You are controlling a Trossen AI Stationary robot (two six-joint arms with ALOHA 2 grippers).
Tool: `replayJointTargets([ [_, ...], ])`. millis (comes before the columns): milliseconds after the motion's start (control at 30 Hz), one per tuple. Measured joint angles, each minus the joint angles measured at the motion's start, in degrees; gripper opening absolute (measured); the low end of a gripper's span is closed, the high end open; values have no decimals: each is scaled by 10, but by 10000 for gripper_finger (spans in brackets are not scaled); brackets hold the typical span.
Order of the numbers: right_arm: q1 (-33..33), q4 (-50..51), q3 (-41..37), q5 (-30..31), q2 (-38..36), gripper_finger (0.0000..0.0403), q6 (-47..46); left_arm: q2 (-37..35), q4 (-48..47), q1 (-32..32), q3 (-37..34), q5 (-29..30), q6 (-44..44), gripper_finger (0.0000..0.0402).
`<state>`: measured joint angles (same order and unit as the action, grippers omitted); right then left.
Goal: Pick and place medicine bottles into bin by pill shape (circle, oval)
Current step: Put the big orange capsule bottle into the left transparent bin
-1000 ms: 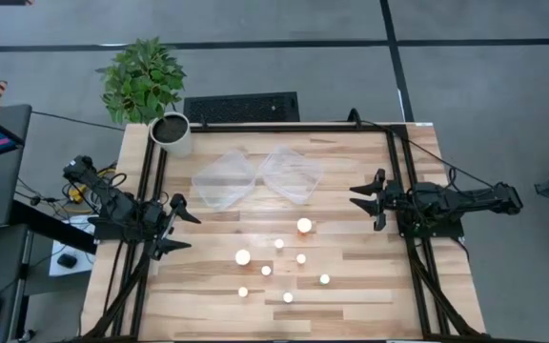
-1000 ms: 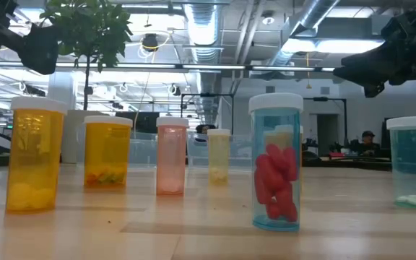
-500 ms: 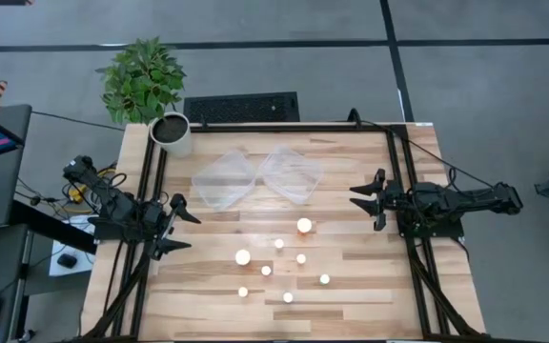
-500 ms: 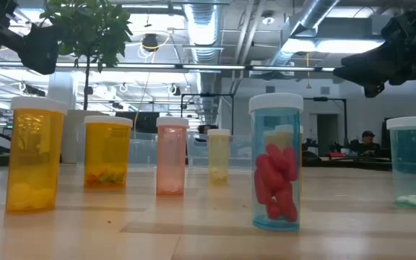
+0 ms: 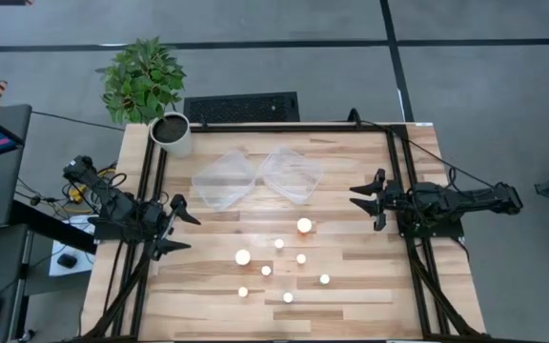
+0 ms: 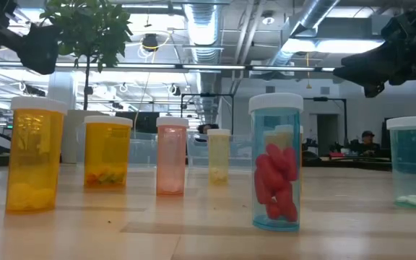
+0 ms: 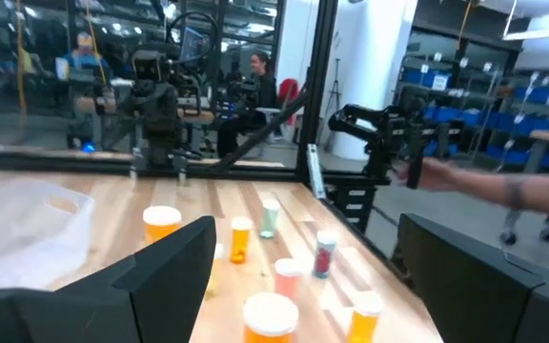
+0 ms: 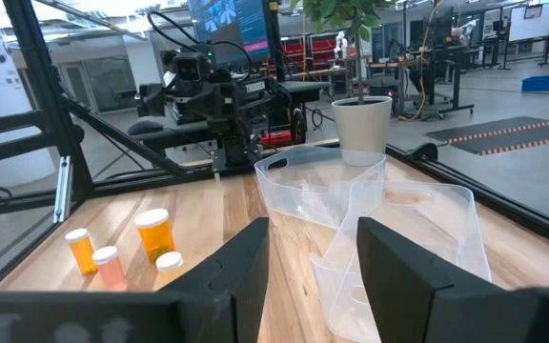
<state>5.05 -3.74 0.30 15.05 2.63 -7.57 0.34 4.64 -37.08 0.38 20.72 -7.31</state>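
Several small bottles with white caps stand upright on their bases in the middle of the wooden table, among them one near the trays (image 5: 304, 226) and one nearer the front (image 5: 243, 256). In the low view they show orange (image 6: 33, 154), pink (image 6: 171, 156) and blue (image 6: 275, 162). My left gripper (image 5: 184, 232) is open and empty at the table's left side, left of the bottles; it also shows in its wrist view (image 7: 303, 286). My right gripper (image 5: 358, 200) is open and empty at the right side, also in its wrist view (image 8: 313, 267).
Two clear plastic trays (image 5: 225, 179) (image 5: 292, 172) lie side by side toward the far edge. A white plant pot (image 5: 172, 132) stands at the far left corner. Black frame rails (image 5: 151, 191) run along both table sides. A person's arm (image 7: 484, 181) shows beyond the table.
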Motion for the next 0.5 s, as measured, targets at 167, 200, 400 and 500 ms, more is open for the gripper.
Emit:
replayJointTargets([
  [167,0,0,0,0,0,173,0,0,2,0,0,3,28,322],
  [200,0,0,0,0,0,173,0,0,6,0,0,5,33,322],
  [400,0,-1,0,0,0,171,0,0,63,0,0,5,4,322],
  [500,-3,-22,0,1,0,171,16,0,105,0,0,6,-24,322],
])
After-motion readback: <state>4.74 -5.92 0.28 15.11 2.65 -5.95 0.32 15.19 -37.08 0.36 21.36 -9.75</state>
